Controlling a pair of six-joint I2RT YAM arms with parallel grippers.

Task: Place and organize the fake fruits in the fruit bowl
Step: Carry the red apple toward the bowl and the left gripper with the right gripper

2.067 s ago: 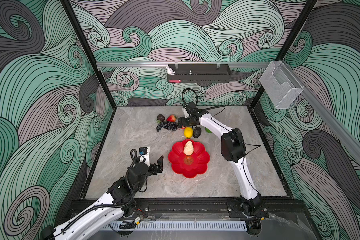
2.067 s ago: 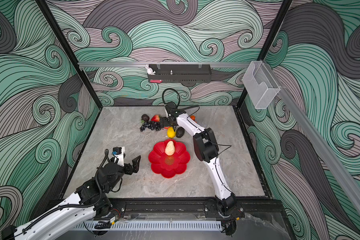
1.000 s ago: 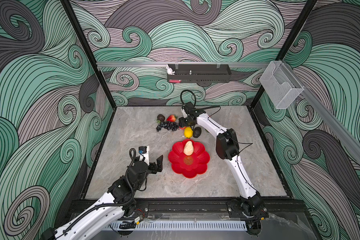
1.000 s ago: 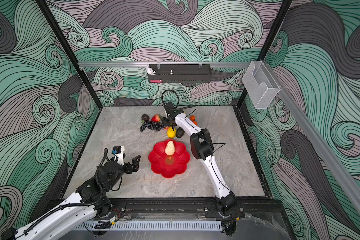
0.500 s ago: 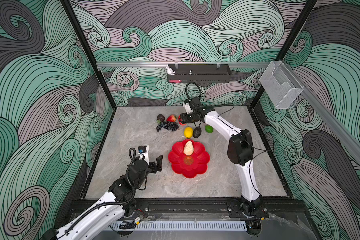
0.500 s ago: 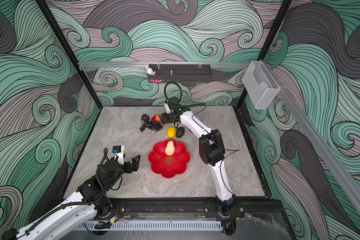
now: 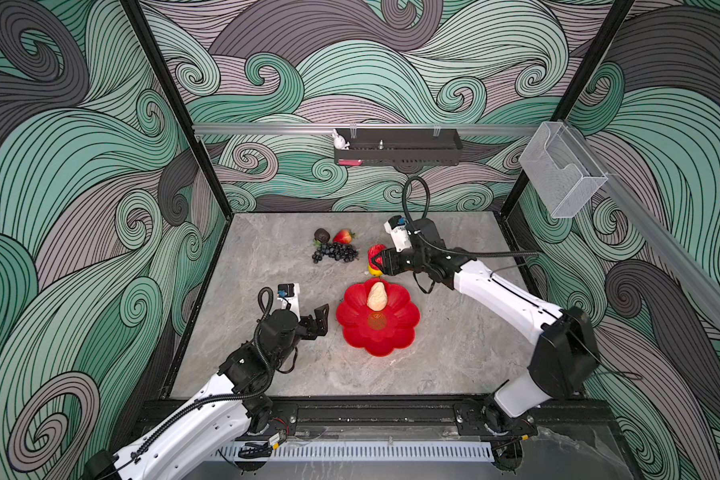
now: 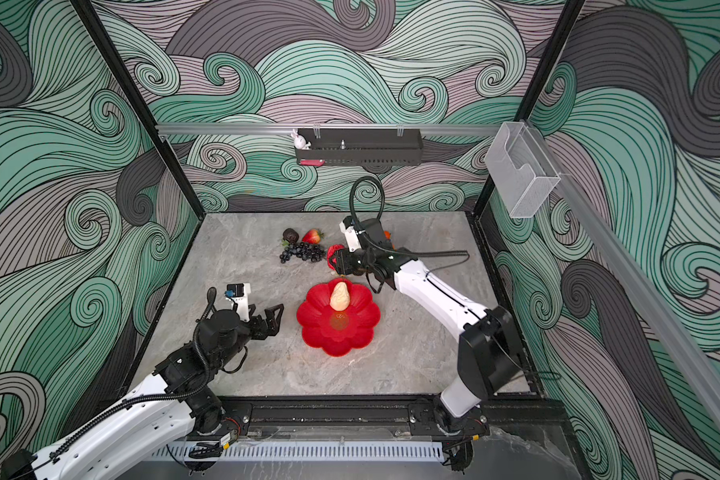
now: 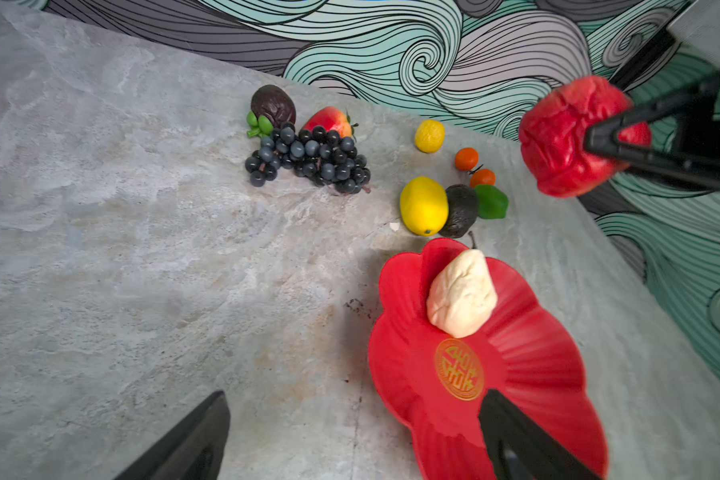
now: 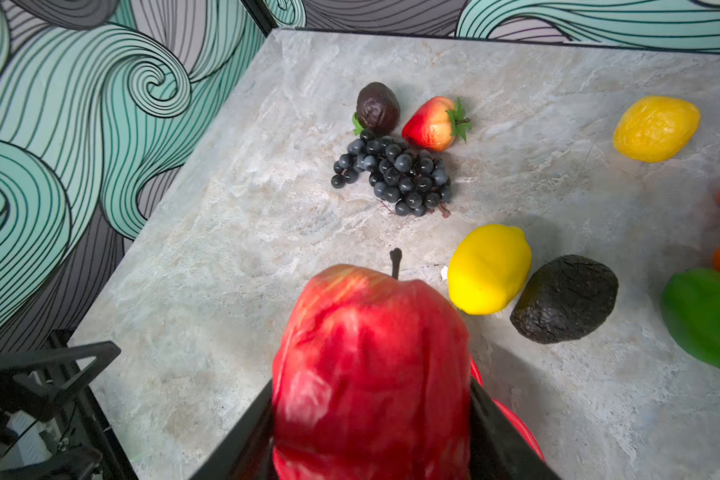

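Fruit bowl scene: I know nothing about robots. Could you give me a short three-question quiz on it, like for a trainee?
1. True or false: the right gripper holds the red apple.
2. Which fruit lies in the fruit bowl? A pear, B banana, C pineapple.
3. Fill in: the left gripper is ___ and empty.
Key: 1 true; 2 A; 3 open.

Glossy red plastic fruit bowl (image 7: pixel 395 336) on matt, marble-look table (image 7: pixel 267 266).

Overhead pair; wrist views sharing grapes (image 9: pixel 308 160) (image 10: pixel 395 178)
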